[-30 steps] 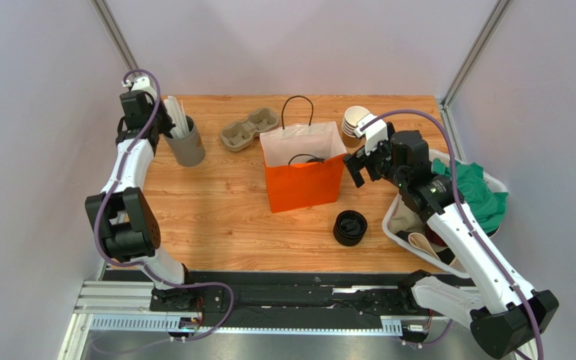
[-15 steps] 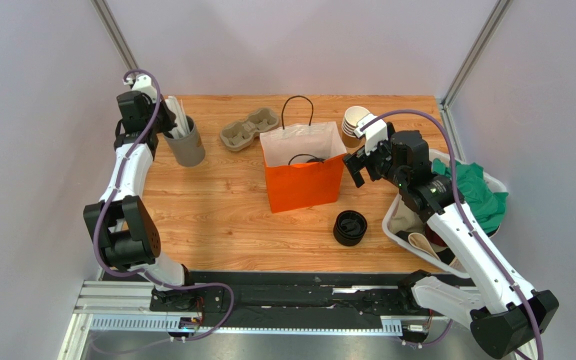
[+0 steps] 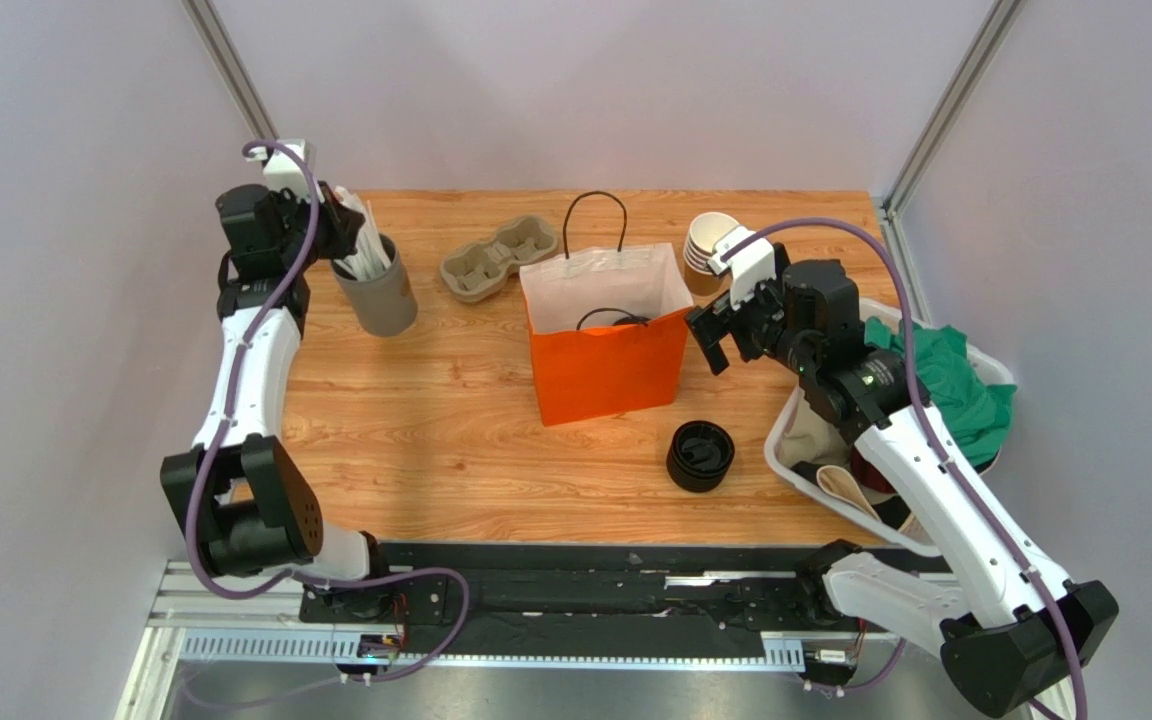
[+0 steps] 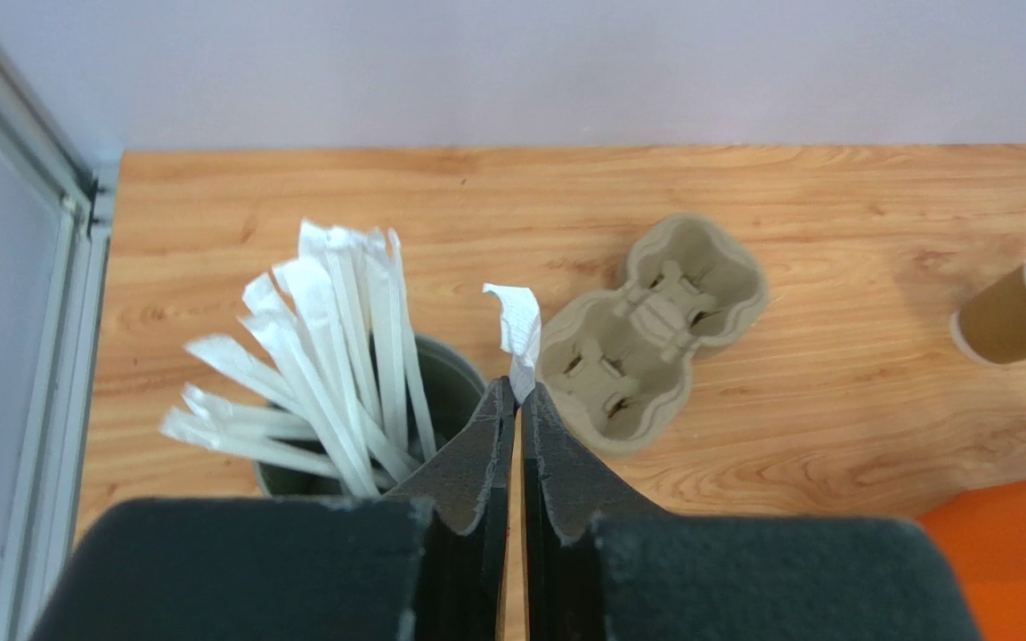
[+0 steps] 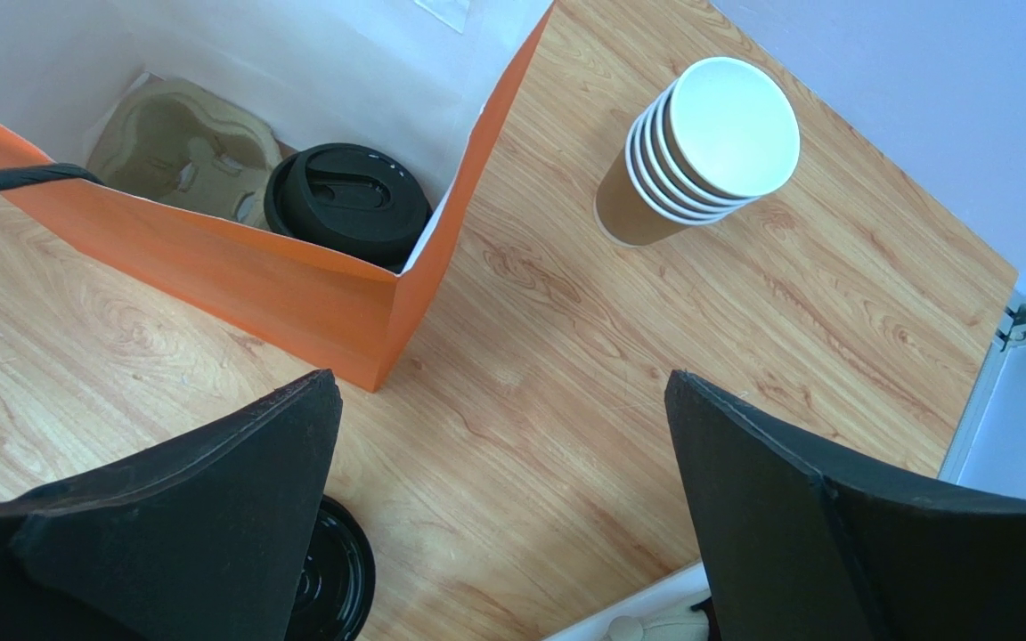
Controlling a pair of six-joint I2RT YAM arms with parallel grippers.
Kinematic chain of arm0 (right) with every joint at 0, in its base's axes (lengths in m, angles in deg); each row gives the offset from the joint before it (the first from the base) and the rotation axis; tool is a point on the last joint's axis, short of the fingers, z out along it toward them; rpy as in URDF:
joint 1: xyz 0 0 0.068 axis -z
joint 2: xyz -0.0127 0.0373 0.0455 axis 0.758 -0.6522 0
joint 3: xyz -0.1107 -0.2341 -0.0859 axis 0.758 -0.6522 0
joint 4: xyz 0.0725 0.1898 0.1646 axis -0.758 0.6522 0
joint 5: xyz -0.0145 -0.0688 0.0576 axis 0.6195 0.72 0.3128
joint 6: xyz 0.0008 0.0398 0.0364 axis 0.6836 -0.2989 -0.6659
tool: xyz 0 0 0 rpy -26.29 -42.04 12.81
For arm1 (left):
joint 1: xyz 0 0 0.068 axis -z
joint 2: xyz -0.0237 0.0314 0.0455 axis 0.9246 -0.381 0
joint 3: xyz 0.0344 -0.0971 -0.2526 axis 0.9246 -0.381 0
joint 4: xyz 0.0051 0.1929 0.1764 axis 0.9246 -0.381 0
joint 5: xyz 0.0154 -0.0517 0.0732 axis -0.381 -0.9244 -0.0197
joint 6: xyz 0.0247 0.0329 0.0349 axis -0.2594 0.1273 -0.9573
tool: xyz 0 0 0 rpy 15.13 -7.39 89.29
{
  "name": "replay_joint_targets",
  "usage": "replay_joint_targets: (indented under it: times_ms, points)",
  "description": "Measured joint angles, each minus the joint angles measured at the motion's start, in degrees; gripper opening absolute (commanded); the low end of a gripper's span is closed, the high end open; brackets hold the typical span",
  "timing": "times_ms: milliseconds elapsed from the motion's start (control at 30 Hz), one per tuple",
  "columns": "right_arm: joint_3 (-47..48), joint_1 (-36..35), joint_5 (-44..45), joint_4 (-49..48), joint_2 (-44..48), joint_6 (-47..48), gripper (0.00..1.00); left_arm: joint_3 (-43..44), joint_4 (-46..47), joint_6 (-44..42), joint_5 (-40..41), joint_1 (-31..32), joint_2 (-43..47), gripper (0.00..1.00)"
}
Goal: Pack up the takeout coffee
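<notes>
The takeout coffee (image 5: 347,200) stands inside the orange paper bag (image 5: 211,261), only its black lid showing; from above the lid (image 3: 621,320) is dimly seen in the bag (image 3: 608,375). My right gripper (image 5: 502,401) hangs open just right of the bag (image 3: 717,333), nothing between its fingers. At the back left, my left gripper (image 4: 519,394) is shut on a white paper-wrapped straw (image 4: 516,321), over the rim of a grey cup of straws (image 4: 452,387). From above it sits at the cup's left (image 3: 339,240).
A pulp cup carrier (image 3: 498,255) lies left of the bag, a second one (image 5: 184,134) inside it. A stack of lidless brown cups (image 3: 710,243) stands at the back right. A pile of black lids (image 3: 701,455) sits in front; a white bin (image 3: 779,446) holds green cloth.
My left wrist has risen a little, keeping its pinch on the straw; the grey cup has nudged slightly right. The right arm has not moved.
</notes>
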Motion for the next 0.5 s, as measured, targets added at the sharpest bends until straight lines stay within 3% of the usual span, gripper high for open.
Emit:
replay_joint_targets:
  times_ms: [500]
  points:
    - [15.6,0.0,-9.3,3.1,-1.3,0.1,0.99,5.7,-5.6,-7.7,-2.8,0.0,11.7,0.08]
